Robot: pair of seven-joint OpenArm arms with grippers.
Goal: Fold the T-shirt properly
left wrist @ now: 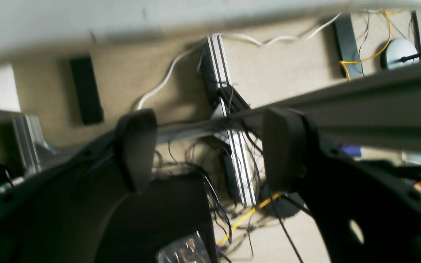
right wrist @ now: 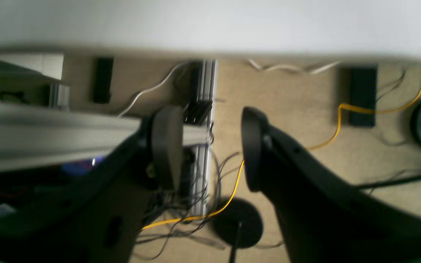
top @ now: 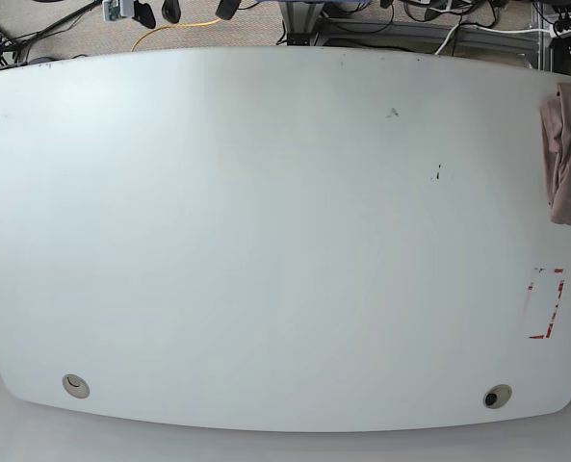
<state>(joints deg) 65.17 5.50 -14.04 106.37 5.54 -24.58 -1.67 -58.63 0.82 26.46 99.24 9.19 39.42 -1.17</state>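
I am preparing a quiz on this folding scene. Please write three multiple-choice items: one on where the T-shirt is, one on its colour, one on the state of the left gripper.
1. Where is the T-shirt on the table in the base view?
A. centre
B. right edge
C. left edge

2. What colour is the T-shirt?
A. mauve-brown
B. blue
C. green

3. How is the left gripper?
A. shut on the T-shirt
B. shut on a cable
C. open, holding nothing

Answers:
1 B: the cloth lies bunched at the table's right edge.
2 A: it shows a dusty mauve-brown.
3 C: the left wrist view shows a wide gap with only floor behind.
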